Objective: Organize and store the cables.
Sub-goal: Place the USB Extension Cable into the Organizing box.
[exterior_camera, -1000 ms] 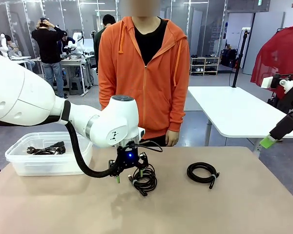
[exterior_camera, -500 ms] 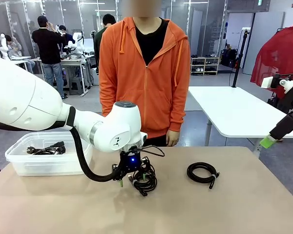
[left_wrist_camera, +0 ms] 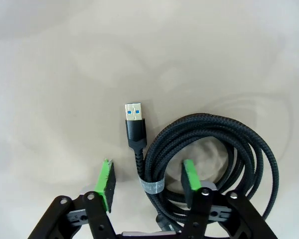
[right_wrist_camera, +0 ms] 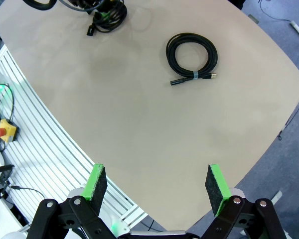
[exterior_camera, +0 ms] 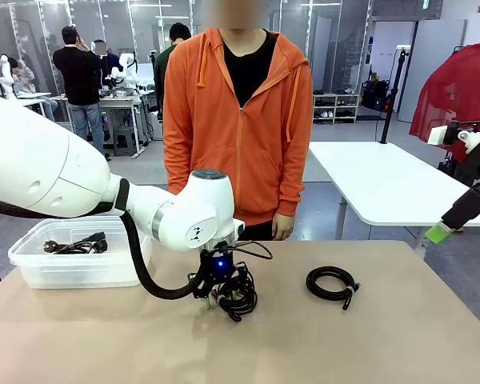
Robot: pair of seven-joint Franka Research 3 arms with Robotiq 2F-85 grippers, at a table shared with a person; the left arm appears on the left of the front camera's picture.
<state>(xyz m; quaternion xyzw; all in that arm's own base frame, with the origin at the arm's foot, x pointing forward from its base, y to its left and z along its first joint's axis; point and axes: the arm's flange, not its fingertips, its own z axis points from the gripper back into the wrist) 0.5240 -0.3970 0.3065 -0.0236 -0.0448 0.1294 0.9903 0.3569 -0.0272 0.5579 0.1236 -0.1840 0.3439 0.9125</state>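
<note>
Left wrist view: with left gripper [left_wrist_camera: 147, 168] part-closed astride tied neck of first cable [left_wrist_camera: 209, 124] mid-table, nothing pinched yet, risks nipping one strand, spilling coil; second cable [right_wrist_camera: 171, 54] at its three o'clock; right gripper [right_wrist_camera: 155, 172] gaping, empty

The counter [exterior_camera: 384, 344] is plain beige, without pattern. The centre cable [left_wrist_camera: 214, 149] is black with a braided weave and a grey band. Its plug [left_wrist_camera: 134, 115] is silver with a blue insert. The right-hand cable [exterior_camera: 331, 284] is black and smooth-sheathed, with one pale band. At the far left, the bin [exterior_camera: 72, 274] is clear, whitish plastic, and the bin cable [exterior_camera: 78, 245] is black. The left gripper [left_wrist_camera: 148, 174] has a black frame and green-padded fingers [left_wrist_camera: 105, 183]; the front view shows a blue light on it. The right gripper [right_wrist_camera: 156, 181] is likewise black with green pads. The left arm [exterior_camera: 32, 168] is white with a black hose. The person's hoodie [exterior_camera: 264, 144] is orange, worn over a black shirt.
</note>
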